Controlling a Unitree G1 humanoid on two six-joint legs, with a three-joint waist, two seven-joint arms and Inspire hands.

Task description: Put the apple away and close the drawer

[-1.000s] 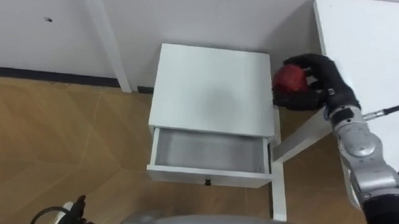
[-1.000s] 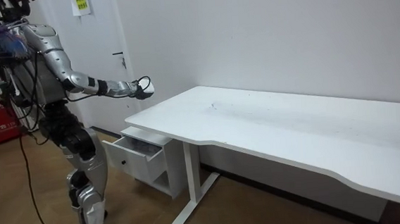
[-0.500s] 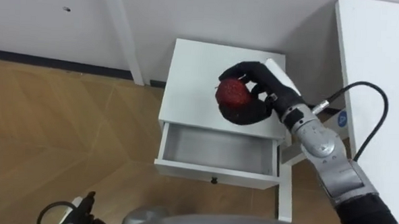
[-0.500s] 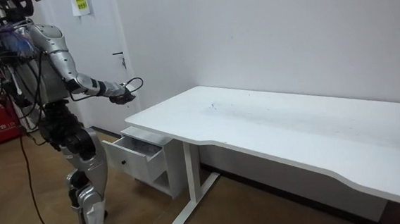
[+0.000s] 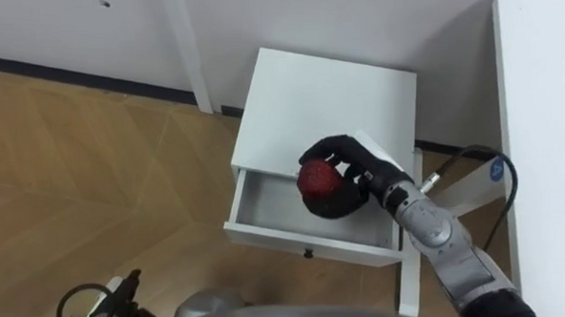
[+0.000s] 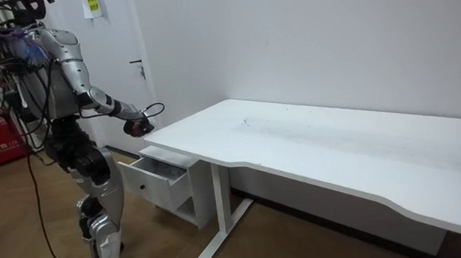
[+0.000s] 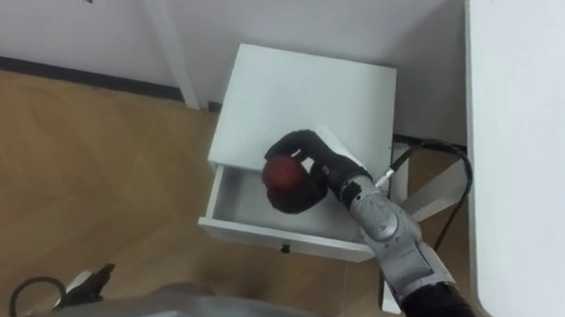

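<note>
At the wall, a white cabinet (image 5: 323, 103) has its drawer (image 5: 266, 204) pulled out toward the robot, the drawer's long side running left to right. Above the drawer's rear edge the red apple (image 5: 317, 177) is clasped by the right hand (image 5: 354, 164), dark fingers curled round it; the stem is hidden, so its pointing cannot be told. Further right stands a white desk (image 5: 542, 113).

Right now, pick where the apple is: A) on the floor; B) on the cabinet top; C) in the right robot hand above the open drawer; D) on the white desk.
C: the right robot hand is curled round the apple over the open drawer.
</note>
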